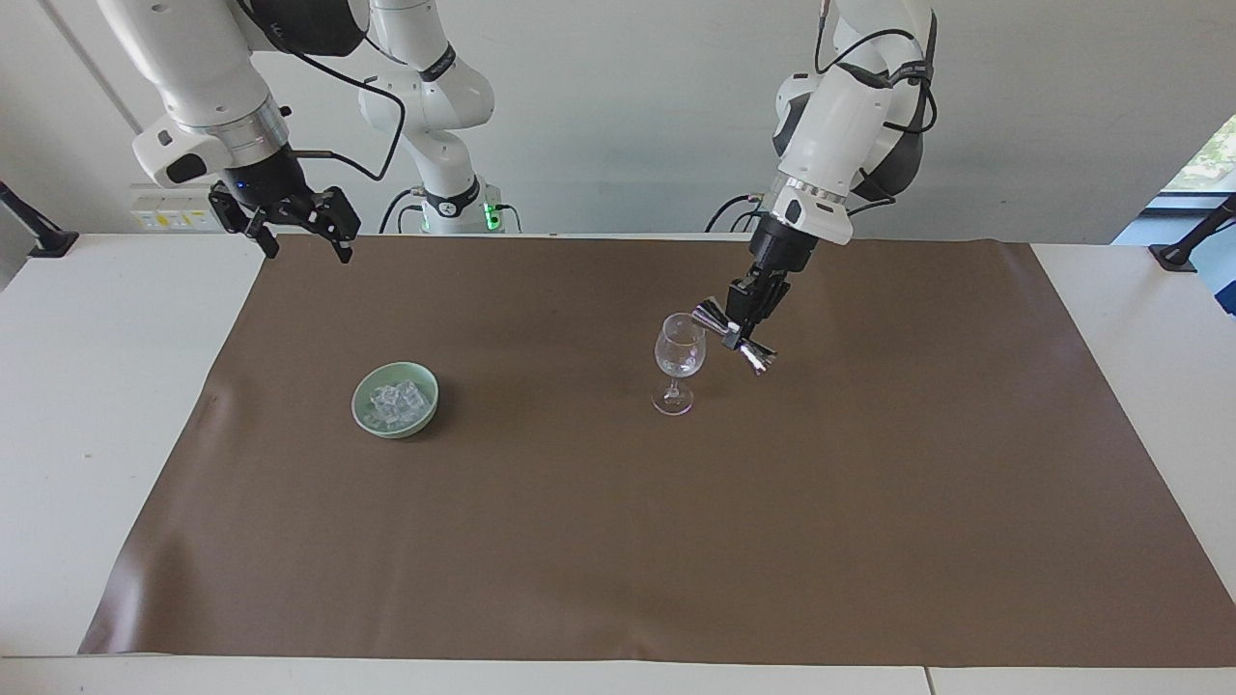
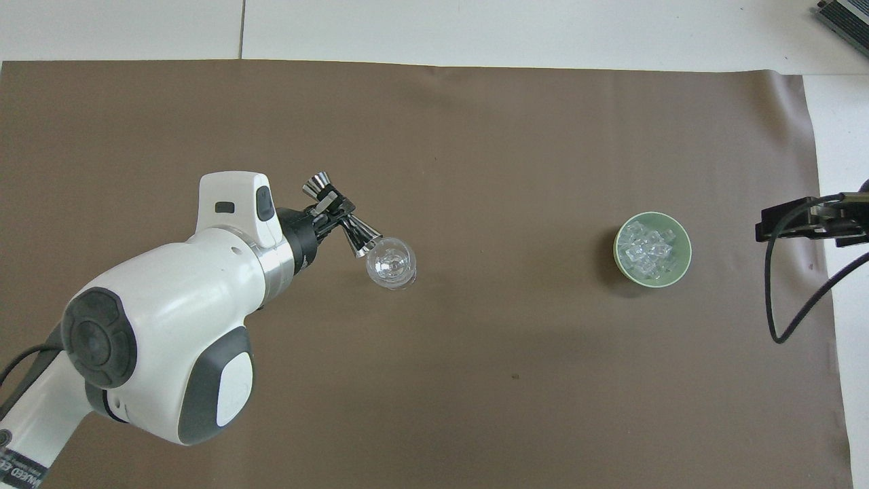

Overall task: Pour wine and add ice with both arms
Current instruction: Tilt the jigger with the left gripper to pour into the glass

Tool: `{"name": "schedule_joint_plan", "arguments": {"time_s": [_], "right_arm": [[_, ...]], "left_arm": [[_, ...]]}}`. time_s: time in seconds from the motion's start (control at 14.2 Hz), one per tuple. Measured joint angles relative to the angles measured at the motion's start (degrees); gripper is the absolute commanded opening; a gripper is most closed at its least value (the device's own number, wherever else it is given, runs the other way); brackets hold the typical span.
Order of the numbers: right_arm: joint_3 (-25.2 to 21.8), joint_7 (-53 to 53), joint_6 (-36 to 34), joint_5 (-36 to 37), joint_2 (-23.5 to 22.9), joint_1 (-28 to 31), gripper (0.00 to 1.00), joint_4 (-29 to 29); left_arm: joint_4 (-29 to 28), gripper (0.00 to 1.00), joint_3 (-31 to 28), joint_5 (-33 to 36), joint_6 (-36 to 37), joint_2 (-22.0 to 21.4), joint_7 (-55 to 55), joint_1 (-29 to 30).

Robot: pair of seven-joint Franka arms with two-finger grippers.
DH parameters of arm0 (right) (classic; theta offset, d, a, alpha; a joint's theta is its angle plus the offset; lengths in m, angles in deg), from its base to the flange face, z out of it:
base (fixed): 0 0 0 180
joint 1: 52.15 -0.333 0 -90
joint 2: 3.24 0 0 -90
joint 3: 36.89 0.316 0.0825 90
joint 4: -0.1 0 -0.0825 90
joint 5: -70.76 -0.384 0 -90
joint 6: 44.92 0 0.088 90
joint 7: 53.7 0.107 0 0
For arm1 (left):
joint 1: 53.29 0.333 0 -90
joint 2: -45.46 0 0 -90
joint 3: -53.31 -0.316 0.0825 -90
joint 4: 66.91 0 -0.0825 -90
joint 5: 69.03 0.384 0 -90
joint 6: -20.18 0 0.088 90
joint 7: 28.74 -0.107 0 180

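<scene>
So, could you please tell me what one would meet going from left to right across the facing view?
The right arm's black gripper, waiting → pale green bowl of clear ice cubes → clear stemmed wine glass → shiny metal jigger in the left gripper.

Ice (image 1: 396, 403) in bowl (image 1: 422, 379), well apart from glass (image 1: 679, 358).

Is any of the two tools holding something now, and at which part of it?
The left tool holds a silver double-cone jigger by its narrow waist, tilted at the wine glass rim. The right tool holds nothing.
</scene>
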Motion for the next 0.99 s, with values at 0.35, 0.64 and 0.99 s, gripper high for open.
{"name": "schedule_joint_plan", "arguments": {"time_s": [0.35, 0.64, 0.99], "right_arm": [[0.0, 0.0, 0.0, 0.0, 0.0, 0.0, 1.0, 0.0], [0.0, 0.0, 0.0, 0.0, 0.0, 0.0, 1.0, 0.0], [0.0, 0.0, 0.0, 0.0, 0.0, 0.0, 1.0, 0.0]], "left_arm": [[0.2, 0.0, 0.4, 3.3, -0.6, -0.1, 0.0, -0.1], [1.1, 0.0, 0.5, 7.1, -0.9, -0.1, 0.1, -0.3], [2.2, 0.0, 0.6, 8.0, -1.8, 0.1, 0.1, -0.7]]}}
